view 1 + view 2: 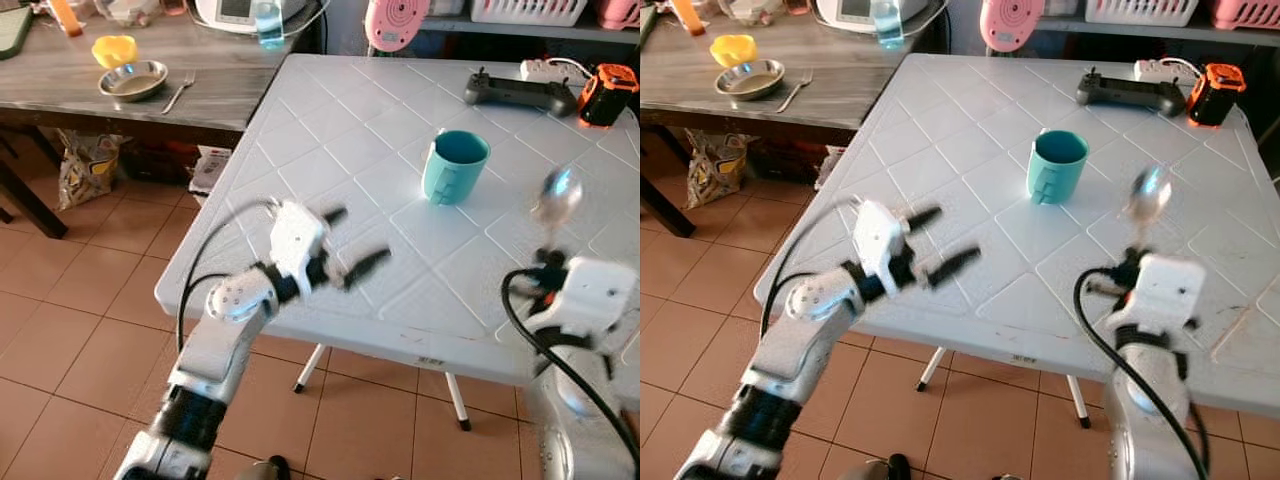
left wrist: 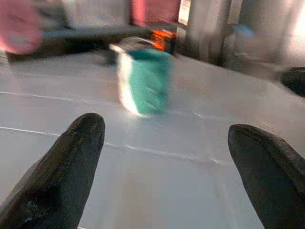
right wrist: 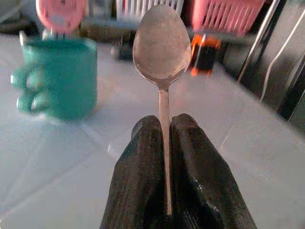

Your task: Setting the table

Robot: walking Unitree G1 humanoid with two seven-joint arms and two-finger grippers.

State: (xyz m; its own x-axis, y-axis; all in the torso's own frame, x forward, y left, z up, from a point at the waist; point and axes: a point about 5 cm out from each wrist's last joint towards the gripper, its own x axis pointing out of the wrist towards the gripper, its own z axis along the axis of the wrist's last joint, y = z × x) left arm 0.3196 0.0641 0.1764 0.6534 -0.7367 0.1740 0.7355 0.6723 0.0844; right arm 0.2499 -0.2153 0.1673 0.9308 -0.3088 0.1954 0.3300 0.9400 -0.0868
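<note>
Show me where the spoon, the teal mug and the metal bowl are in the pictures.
spoon (image 3: 161, 43), right wrist view, on its bowl.
teal mug (image 1: 1056, 168), right eye view, on its outer wall.
metal bowl (image 1: 132, 80), left eye view, inside the dish.

teal mug (image 1: 455, 167), silver spoon (image 3: 161, 43), white table (image 1: 340, 150)

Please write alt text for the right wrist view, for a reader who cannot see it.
The right gripper holds a metal spoon by its handle, bowl pointing away, above a white table. A teal mug stands beyond it on the table.

Left gripper (image 2: 167, 157) spread wide — blurred teal mug (image 2: 145, 81) beyond, on white table (image 2: 71, 109).
</note>
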